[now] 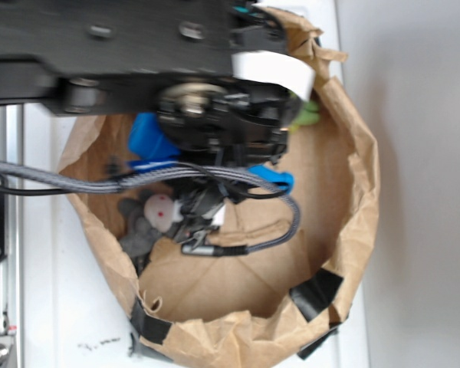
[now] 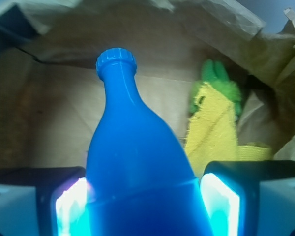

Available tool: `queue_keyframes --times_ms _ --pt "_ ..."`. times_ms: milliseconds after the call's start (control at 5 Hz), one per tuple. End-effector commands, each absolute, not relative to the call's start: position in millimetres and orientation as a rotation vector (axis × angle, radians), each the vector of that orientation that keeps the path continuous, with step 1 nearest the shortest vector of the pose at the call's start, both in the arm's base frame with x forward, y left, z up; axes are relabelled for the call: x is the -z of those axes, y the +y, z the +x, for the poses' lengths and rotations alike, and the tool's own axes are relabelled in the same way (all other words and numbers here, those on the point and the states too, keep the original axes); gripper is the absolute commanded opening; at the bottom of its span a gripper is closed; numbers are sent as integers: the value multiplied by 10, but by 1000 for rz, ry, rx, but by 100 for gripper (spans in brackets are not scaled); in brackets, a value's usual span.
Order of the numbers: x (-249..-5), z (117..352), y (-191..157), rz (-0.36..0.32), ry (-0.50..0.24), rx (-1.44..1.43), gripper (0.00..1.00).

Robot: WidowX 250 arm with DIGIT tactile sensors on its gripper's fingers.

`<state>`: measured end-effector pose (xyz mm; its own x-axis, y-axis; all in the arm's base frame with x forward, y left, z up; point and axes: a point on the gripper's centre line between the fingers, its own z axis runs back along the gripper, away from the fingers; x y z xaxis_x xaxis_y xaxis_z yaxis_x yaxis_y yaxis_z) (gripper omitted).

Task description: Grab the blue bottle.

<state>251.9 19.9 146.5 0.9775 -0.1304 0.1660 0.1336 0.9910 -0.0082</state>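
While poised low inside the bag: end effector (image 2: 146,199) straddling the blue bottle (image 2: 137,162), body of the bottle filling the gap between the two fingers.
Key relation: bottle directly ahead of and between the fingers, long axis running straight away from the wrist camera, cap at the far end, wide base nearest.
Left finger (image 2: 71,209): touching or all but touching the bottle's side.
Right finger (image 2: 221,204): a thin sliver of gap left to the bottle wall.
End effector state: spread around the bottle, not visibly clamped; firm grip not confirmed from these views.
Where the bottle is: inside the brown paper bag (image 1: 353,153), toward its upper-left part in the exterior view, only a blue patch (image 1: 149,138) showing beside the black arm (image 1: 123,46).
Bag contents: blue bottle; grey plush mouse (image 1: 149,218) at the left wall; yellow and green plush item (image 2: 214,118) beyond the bottle to the right; small bright-blue piece (image 1: 276,178) near the centre, identity unclear.
Bag setting: on a white tabletop (image 1: 38,307), rim rolled down, black tape on the near edge.
Judged next need: closing squarely on the wide lower body, since glossy plastic may slip.
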Motion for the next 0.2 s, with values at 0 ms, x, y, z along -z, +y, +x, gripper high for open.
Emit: queue_keyframes --times_ms 0 --pt "-1688 2516 129 0 -295 110 0"
